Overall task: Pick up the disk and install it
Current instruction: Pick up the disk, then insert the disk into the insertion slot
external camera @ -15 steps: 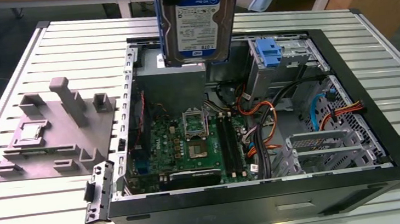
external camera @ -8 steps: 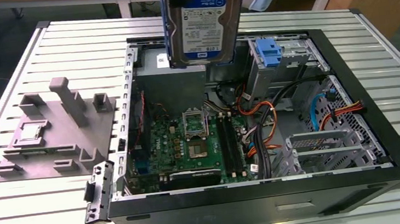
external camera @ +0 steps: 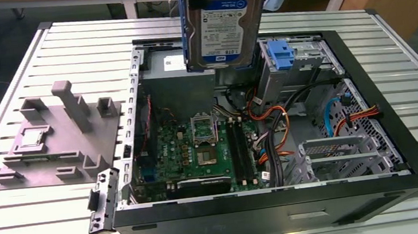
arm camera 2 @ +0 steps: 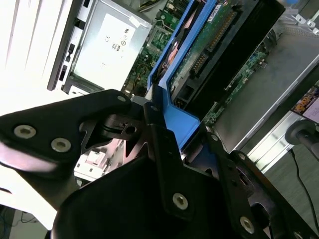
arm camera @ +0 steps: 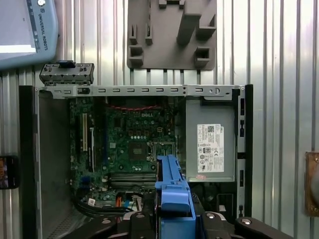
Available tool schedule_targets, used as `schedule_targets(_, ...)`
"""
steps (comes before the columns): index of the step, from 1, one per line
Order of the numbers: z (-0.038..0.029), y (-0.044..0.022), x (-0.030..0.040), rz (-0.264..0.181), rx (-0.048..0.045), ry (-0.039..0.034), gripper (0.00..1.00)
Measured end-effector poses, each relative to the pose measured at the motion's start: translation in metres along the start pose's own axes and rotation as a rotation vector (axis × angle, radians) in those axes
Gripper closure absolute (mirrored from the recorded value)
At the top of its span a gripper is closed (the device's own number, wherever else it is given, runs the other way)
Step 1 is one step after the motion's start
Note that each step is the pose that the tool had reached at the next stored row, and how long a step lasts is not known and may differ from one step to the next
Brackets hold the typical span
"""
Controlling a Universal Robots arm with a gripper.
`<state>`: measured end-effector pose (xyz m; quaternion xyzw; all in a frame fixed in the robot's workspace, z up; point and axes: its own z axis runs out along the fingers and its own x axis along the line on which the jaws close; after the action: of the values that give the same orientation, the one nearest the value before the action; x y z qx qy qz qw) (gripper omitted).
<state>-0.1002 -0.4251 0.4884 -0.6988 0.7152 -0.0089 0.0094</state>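
disk (external camera: 223, 26) aloft over open computer case (external camera: 264, 209).
gripper (arm camera 2: 158, 117) jaws clamped on disk rail; case holds motherboard (external camera: 197, 152), power supply (arm camera: 209, 144).

Open air above motherboard (external camera: 197, 152), cables (external camera: 271, 145) crowding beside it, the disk (external camera: 223, 23) clamped in claw (arm camera 2: 158, 124) overhead

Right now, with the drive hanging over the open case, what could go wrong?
1. The black pincer holds the flat silver disk by its blue plastic rail, upright above the open black computer case; a slip would likely drop it onto the green motherboard.
2. Loose orange and black cables lie beside the grey metal drive cage; they could snag the disk on its way in.
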Motion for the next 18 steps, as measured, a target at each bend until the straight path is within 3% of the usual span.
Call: schedule_targets(18, 0.0009, -0.0016, 0.0045, 0.000, 0.0001, -0.0002, 0.63)
